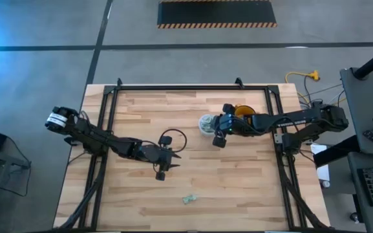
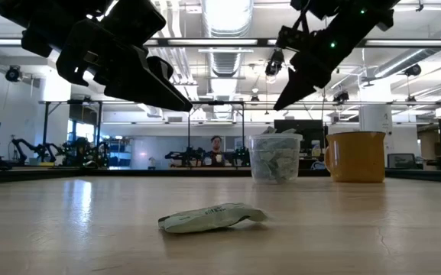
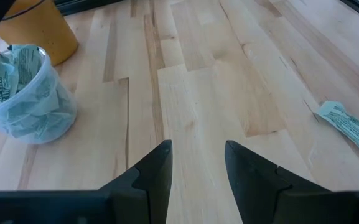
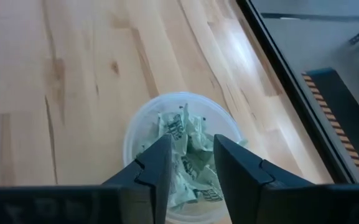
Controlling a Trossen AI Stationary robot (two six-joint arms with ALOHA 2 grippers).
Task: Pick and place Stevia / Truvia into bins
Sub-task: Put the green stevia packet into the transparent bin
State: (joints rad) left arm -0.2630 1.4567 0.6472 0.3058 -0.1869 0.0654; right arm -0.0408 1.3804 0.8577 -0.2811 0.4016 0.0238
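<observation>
A clear plastic cup [image 1: 205, 123] [image 4: 143, 124] stands on the table, right of centre, stuffed with pale green and white sachets [image 3: 30, 112]. My right gripper [image 4: 191, 165] [image 1: 213, 123] hangs open just above the cup's mouth, slanting down, with nothing between its fingers. One more sachet [image 1: 189, 199] [image 2: 212, 218] [image 3: 347, 124] lies flat and slightly crumpled near the table's front edge. My left gripper [image 3: 198, 168] [image 1: 175, 154] hovers open above bare wood at the middle of the table, apart from both the cup and the loose sachet.
An orange cup [image 1: 243, 111] [image 2: 355, 156] stands right beside the clear cup, on its far right side. A black metal frame [image 1: 108, 97] runs along the table's left, far and right edges. Bare wood [image 1: 238, 188] stretches around the loose sachet.
</observation>
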